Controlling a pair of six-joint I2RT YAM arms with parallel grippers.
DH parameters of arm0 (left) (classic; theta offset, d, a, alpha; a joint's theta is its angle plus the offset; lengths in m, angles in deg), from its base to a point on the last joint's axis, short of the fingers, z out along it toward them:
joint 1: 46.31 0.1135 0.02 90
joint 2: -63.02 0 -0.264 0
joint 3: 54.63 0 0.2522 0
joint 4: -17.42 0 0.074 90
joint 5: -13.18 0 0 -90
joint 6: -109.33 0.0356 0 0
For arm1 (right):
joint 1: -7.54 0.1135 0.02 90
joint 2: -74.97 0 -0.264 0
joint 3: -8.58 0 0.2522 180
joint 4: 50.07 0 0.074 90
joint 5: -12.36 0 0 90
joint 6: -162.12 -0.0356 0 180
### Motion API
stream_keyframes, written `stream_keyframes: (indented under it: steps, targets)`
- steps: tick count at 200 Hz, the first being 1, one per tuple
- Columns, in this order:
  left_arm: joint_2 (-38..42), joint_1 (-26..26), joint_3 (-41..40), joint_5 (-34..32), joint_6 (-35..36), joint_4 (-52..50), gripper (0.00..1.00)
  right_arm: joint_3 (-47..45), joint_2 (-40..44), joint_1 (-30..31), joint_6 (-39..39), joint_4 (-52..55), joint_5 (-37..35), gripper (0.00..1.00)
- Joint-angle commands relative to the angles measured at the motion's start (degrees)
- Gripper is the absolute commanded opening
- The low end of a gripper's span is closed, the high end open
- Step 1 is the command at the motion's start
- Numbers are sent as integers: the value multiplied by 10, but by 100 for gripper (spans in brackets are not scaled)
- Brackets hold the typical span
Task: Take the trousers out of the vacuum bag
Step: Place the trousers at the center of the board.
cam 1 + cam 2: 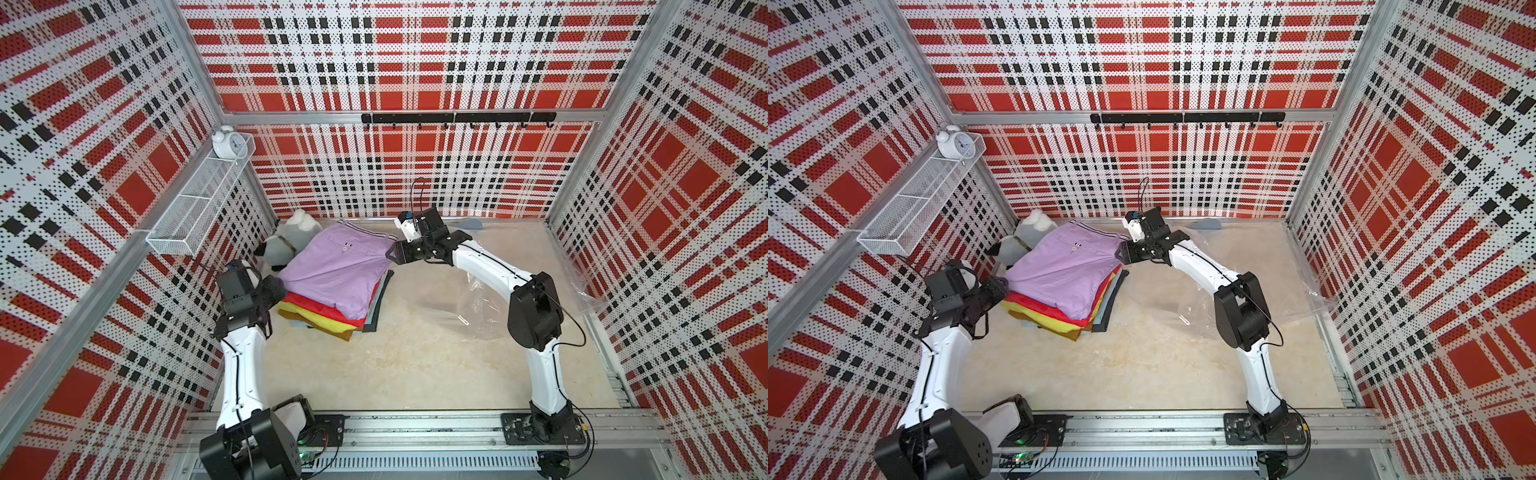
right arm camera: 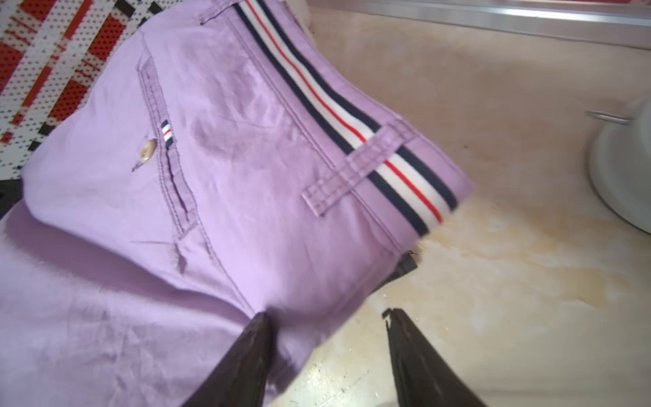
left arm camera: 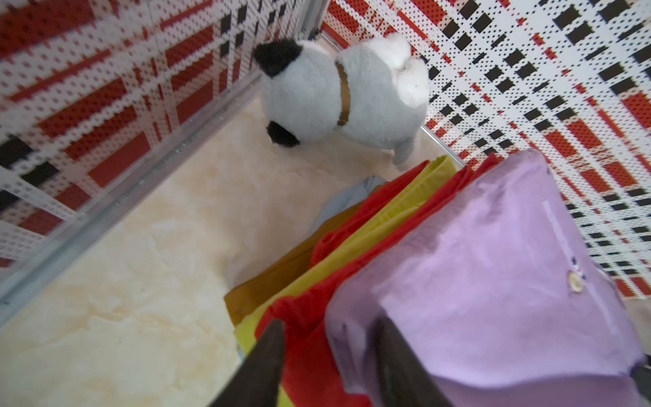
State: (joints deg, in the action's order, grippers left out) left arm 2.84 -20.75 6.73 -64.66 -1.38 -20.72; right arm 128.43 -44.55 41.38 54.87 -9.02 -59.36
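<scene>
The trousers (image 1: 336, 270) lie as a folded stack on the floor at the back left, outside the bag. A lilac pair with a striped waistband is on top, and red, yellow, brown, blue and dark ones are below. Both top views show the stack (image 1: 1067, 274). The vacuum bag (image 1: 484, 307) lies empty and crumpled to the right, under my right arm and up against the right wall (image 1: 1312, 286). My left gripper (image 3: 331, 338) is open at the stack's near-left corner, with red and lilac edges between its fingers. My right gripper (image 2: 326, 317) is open at the stack's right edge, one finger against the lilac cloth.
A grey-white plush toy (image 1: 286, 243) sits in the back left corner, touching the stack. On the left wall hangs a wire basket (image 1: 199, 199) with a white alarm clock (image 1: 226, 143). A black hook rail (image 1: 457, 117) runs along the back wall.
</scene>
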Motion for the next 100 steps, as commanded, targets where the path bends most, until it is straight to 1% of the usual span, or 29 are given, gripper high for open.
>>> stream_keyframes:
  steps: [1,18,34,68,100]
  targets:
    - [31,1,18,-65,1,8,58,-26,82,2,42,15,-71,59]
    - [39,0,41,-67,2,7,65,-48,113,10,51,15,-76,59]
    - [34,-3,70,-62,7,4,65,-64,137,23,58,9,-70,59]
    - [12,-36,116,-77,6,11,68,-61,149,78,74,-1,-24,56]
    - [-16,-80,146,-82,10,32,69,-68,133,123,62,-43,39,50]
